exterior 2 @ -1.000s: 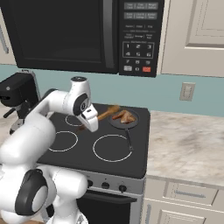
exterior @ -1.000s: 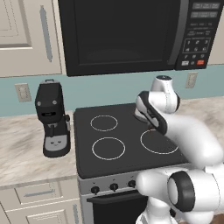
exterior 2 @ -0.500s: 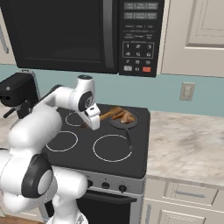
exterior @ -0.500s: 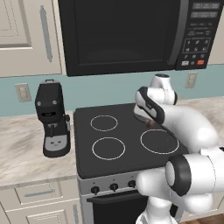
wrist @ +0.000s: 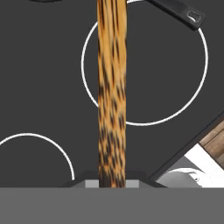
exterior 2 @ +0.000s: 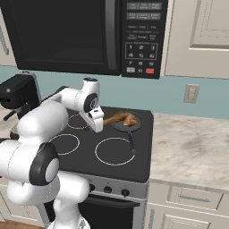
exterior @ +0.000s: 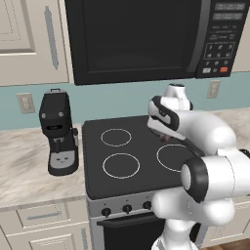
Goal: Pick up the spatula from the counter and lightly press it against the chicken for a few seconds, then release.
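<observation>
**Gripper nudged toward the pan, spatula held at the chicken**

Since a second ago, your gripper (exterior 2: 97, 124) has crept a little way toward the pan (exterior 2: 120, 128), and the arm behind it has straightened to reach further forward; nothing else on the stove (exterior 2: 89, 164) has shifted.

You have the jaws clamped on the spatula (exterior 2: 112, 118). In the right base view it sticks out sideways from the hand, roughly level, over the back of the stove. Its far end meets the chicken (exterior 2: 131, 119), which lies in the pan on the back right burner. From these pictures you cannot tell whether it is pressing down or only touching.

In the hand view, the streaky brown spatula handle (wrist: 111, 87) runs straight up from between the jaws. It crosses the edge of a white burner ring (wrist: 144, 124). The dark pan handle (wrist: 175, 12) shows at the upper right corner.

Around your work area, the black coffee machine (exterior: 58, 132) stands on the worktop (exterior: 24, 171) just left of the stove. The microwave (exterior: 136, 39) hangs above the stove. In the left base view, the arm's own wrist hides the jaws from you.
</observation>
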You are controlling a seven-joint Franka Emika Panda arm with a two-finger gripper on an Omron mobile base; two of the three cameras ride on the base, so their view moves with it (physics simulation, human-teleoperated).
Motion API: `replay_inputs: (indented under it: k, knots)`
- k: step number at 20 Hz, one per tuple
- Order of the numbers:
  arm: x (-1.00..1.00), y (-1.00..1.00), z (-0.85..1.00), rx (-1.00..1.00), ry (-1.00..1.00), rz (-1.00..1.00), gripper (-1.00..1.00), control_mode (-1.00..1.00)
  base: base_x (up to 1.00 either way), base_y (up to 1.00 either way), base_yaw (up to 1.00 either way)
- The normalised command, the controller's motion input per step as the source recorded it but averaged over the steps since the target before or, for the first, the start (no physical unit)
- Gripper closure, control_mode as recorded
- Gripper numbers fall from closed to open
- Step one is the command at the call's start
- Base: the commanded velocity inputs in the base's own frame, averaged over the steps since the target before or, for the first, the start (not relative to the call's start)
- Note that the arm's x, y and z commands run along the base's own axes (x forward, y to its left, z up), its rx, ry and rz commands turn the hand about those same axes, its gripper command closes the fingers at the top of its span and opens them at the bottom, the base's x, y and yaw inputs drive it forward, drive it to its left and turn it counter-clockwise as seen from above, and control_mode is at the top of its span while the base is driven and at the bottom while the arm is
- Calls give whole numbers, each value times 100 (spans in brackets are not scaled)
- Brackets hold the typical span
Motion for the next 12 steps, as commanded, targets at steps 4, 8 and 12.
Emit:
replay_inputs:
  k: [4, 8, 12]
  knots:
    - [20, 0, -15, 0, 5, -2, 100, -100, 0, 0, 0]
    - [20, 0, -6, 0, 3, -1, 100, -100, 0, 0, 0]
    - [22, 0, -1, 0, 2, 0, 100, -100, 0, 0, 0]
